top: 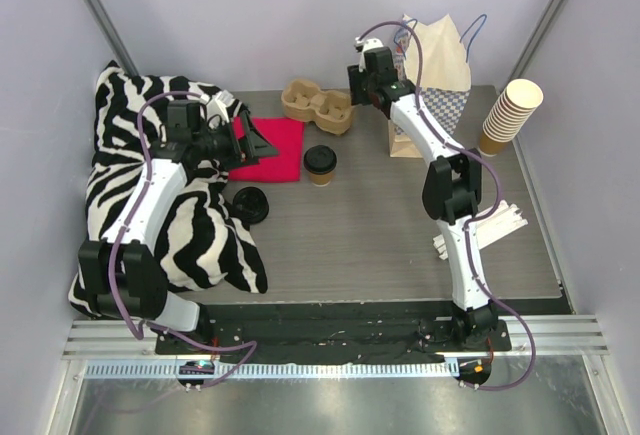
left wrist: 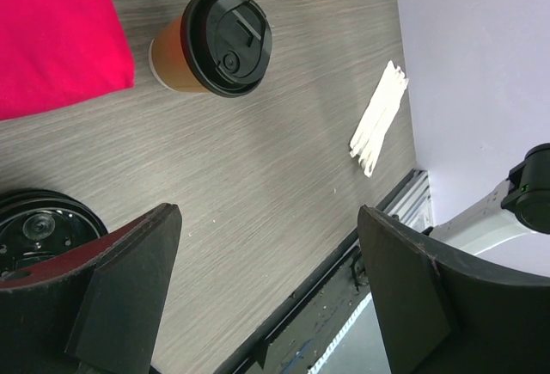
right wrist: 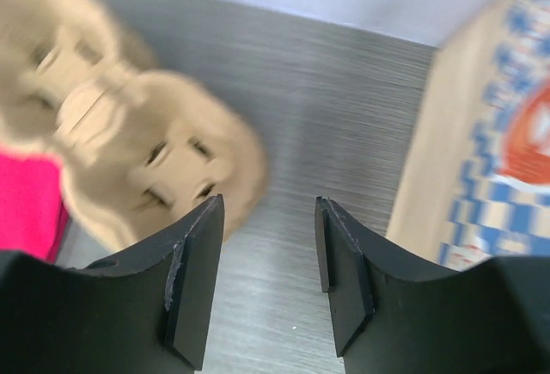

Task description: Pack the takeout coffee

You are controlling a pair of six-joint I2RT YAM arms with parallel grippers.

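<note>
Two empty: left end effector [left wrist: 266, 258] wide, right end effector [right wrist: 268, 249] half-open; takeout coffee [left wrist: 215, 43] round-lidded.

Place: your robot lab booth.
Walls: plain panels [top: 250, 15] boxing the worktop [top: 370, 240].
Front: aluminium rail [top: 560, 333] under your arm bases [top: 478, 323].

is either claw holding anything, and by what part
Nothing is held. The left claw and right claw both stand open and empty; the tan paper cup with round black plastic lid stands untouched.
</note>
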